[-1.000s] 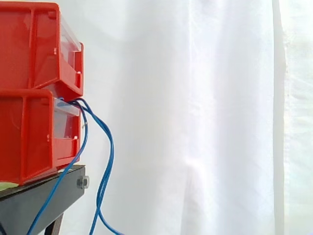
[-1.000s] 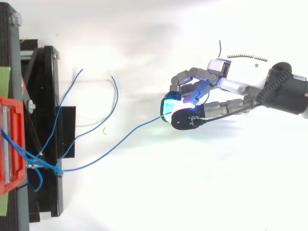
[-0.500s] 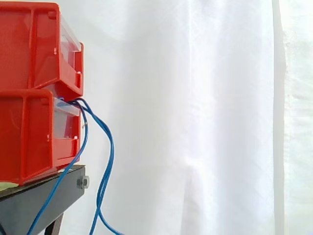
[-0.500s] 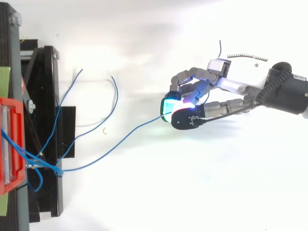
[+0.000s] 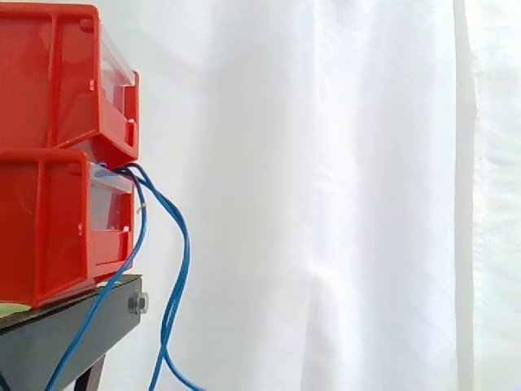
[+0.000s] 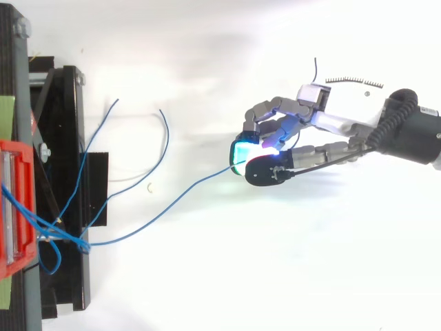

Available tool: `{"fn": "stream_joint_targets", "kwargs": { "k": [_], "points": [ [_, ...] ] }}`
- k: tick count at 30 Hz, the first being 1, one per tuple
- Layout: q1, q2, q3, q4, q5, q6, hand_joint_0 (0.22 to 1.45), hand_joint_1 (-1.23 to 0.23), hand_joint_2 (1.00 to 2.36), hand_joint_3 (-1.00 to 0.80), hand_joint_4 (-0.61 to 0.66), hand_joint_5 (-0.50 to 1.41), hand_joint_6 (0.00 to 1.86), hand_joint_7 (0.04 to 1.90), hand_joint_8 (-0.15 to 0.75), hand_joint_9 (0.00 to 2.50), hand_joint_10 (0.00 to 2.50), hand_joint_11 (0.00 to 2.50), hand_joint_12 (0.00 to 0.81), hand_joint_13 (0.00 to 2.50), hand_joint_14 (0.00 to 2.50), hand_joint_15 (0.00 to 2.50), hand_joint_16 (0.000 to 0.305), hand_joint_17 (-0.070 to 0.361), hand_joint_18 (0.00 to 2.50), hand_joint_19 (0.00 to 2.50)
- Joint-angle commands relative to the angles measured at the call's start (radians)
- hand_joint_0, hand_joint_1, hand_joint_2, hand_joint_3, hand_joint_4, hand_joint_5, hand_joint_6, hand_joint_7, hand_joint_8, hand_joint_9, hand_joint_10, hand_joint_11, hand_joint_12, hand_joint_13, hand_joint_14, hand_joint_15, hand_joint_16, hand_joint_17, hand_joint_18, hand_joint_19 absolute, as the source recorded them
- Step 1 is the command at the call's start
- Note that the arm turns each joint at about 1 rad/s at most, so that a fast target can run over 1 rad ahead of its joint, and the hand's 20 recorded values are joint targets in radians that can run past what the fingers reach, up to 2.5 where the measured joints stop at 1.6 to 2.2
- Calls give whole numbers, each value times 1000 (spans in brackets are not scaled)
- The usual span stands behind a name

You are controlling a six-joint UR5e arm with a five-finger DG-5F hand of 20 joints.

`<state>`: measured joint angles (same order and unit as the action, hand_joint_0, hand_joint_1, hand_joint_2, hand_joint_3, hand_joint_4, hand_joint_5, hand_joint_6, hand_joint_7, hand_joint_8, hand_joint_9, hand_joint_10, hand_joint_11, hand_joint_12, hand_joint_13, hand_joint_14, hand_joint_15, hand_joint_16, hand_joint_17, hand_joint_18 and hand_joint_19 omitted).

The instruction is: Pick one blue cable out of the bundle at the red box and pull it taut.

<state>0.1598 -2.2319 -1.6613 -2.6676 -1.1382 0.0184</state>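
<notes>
Two red boxes (image 5: 57, 155) are stacked on a black stand (image 5: 73, 326) at the left. A bundle of blue cables (image 5: 175, 277) comes out between them and hangs down. From above, the red box (image 6: 15, 207) sits at the left edge and the bundle (image 6: 52, 231) fans out over the white floor. One blue cable (image 6: 172, 203) runs from the bundle up and right in a shallow sagging curve to my hand (image 6: 303, 131). The hand is shut on this cable's end, pinching it between curled, glowing fingertips (image 6: 242, 152).
Two other blue cable ends (image 6: 164, 131) lie loose on the white floor between the stand (image 6: 65, 172) and the hand. A white curtain (image 5: 326, 195) hangs behind the boxes. The arm enters from the right edge in the top view.
</notes>
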Motion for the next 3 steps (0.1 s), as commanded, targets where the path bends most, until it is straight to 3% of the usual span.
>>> {"fn": "stream_joint_targets", "kwargs": {
  "k": [1, 3],
  "points": [
    [0, 0, 0, 0, 0, 0, 619, -687, 1028, 71, 171, -163, 858, 1113, 358, 927, 20, 873, 376, 431, 9, 229, 55, 124, 421, 289],
    [0, 0, 0, 0, 0, 0, 618, -687, 1028, 76, 173, -163, 857, 1122, 360, 927, 21, 871, 376, 430, 9, 229, 55, 124, 420, 288]
  ]
}}
